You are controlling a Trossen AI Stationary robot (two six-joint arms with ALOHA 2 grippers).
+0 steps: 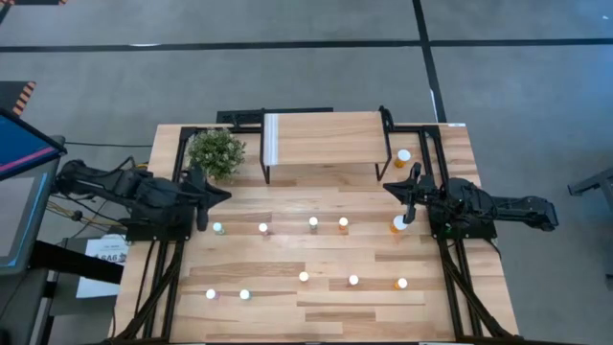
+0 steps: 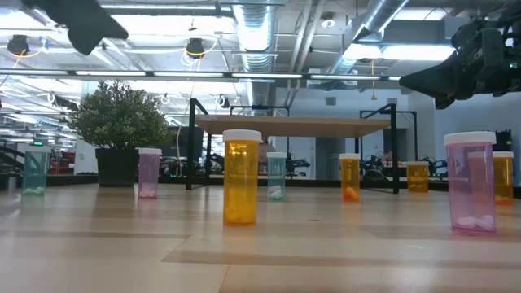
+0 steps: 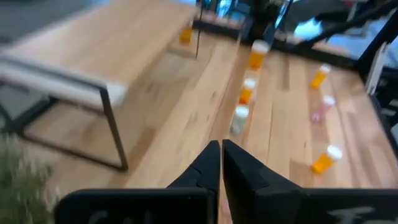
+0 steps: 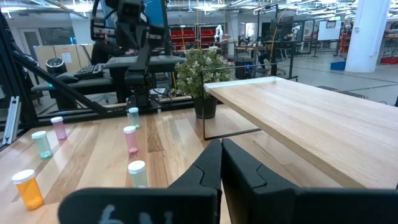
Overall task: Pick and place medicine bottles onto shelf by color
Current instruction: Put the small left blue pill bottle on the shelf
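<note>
The medicine bottles stand upright on their bases across the tabletop, in a far row (image 1: 313, 223) and a near row (image 1: 304, 277). One large orange bottle (image 1: 399, 223) stands beside my right arm, another (image 1: 403, 155) by the shelf's right legs. The shelf (image 1: 326, 139) stands at the far edge with its white strip (image 1: 271, 144) on the left, and its top is bare. My left gripper (image 1: 227, 195) hovers shut near the plant, its fingers (image 3: 211, 163) together. My right gripper (image 1: 388, 187) hovers shut in front of the shelf's right end, fingers (image 4: 211, 158) together.
A green potted plant (image 1: 215, 151) stands left of the shelf, close to my left gripper. Black frame rails (image 1: 177, 153) run along both table sides. In the low view an orange bottle (image 2: 241, 177) and a pink one (image 2: 470, 183) stand nearest the near edge.
</note>
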